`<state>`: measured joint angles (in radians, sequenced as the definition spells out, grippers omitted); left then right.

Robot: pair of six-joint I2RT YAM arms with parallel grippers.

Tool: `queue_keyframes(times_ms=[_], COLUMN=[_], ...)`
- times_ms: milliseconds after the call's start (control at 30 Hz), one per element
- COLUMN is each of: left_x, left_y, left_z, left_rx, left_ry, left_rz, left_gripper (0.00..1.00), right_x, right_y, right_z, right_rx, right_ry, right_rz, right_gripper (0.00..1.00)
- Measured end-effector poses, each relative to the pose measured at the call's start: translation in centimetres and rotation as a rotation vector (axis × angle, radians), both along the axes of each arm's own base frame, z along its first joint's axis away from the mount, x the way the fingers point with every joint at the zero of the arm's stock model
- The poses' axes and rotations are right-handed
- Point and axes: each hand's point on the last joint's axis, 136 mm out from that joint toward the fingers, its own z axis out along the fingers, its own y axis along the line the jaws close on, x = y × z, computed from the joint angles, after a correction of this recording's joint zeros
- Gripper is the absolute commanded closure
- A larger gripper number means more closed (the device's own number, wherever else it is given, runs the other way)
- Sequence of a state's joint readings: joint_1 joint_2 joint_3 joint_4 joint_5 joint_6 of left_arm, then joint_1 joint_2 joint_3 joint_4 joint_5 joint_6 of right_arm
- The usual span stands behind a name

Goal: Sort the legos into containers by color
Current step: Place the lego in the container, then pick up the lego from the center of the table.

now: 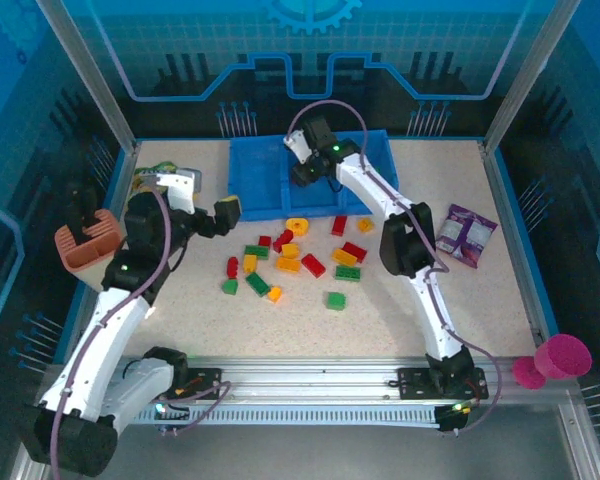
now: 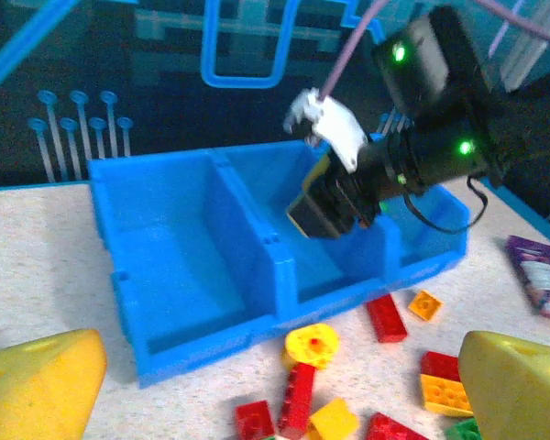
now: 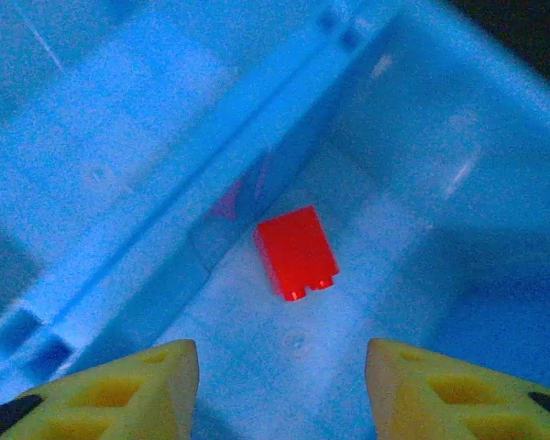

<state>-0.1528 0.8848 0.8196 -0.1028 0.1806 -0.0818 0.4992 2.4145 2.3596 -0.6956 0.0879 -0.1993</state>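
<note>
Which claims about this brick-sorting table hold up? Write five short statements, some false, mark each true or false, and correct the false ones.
1. A red brick lies on the floor of a compartment in the blue tray. True.
2. The right gripper is clamped on that brick. False: its fingers stand apart above the brick, which lies free below them.
3. The left gripper holds a yellow brick. False: it is open and holds nothing.
4. Many loose bricks lie on the table in front of the tray. True.
5. The purple packet lies inside the tray. False: it lies on the table, to the tray's right.
</note>
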Motion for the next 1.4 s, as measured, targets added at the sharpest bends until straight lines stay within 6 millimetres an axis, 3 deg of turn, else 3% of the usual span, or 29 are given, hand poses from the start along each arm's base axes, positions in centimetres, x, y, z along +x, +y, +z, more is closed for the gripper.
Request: queue_keyframes(times_ms=[167,267,333,500,667,800,933,1133,1400], left_x=[-0.5,-0.2,0.0,-0.5,-1.8,-2.7,-3.1,-2.9,-2.1], left_y=[-1.2,-1.5,-1.4,-0.5,-1.7,-3.1,-3.4,-3.8,-3.8], left_z=[0.7,1.9,1.7,-3.0,-10.3,-14.9,-18.0,-21.6,-24.9], left_rx=[-0.019,-0.008,0.0,0.037,0.106,0.165,0.202,0.306,0.416], left_ry=[0.002,0.029,0.056,0.236,0.478,0.615,0.696,0.777,0.839], left_rz=[-0.074,-0.09,-0.084,-0.009,0.032,0.041,0.092,0.146,0.222], left_gripper=[0.01,0.04,0.06,0.13,0.27,0.33,0.4,0.45,0.46], right_x=[-1.7,-2.9,-3.9,-6.9,-10.2,-12.6,-14.6,-16.0,-16.1], right_y=[-0.7,-1.3,-1.8,-3.8,-6.1,-8.0,-9.7,-11.6,-12.0], right_z=[5.3,7.4,8.2,8.6,8.8,8.3,5.9,1.7,1.3], right_rx=[0.049,0.066,0.069,0.068,0.079,0.089,0.083,0.051,0.051], right_ry=[-0.07,-0.098,-0.105,-0.088,-0.062,-0.033,0.028,0.13,0.141], right_rz=[0.01,0.011,0.01,-0.017,-0.074,-0.128,-0.176,-0.236,-0.25], right_gripper=[0.44,0.42,0.41,0.38,0.37,0.37,0.37,0.37,0.36])
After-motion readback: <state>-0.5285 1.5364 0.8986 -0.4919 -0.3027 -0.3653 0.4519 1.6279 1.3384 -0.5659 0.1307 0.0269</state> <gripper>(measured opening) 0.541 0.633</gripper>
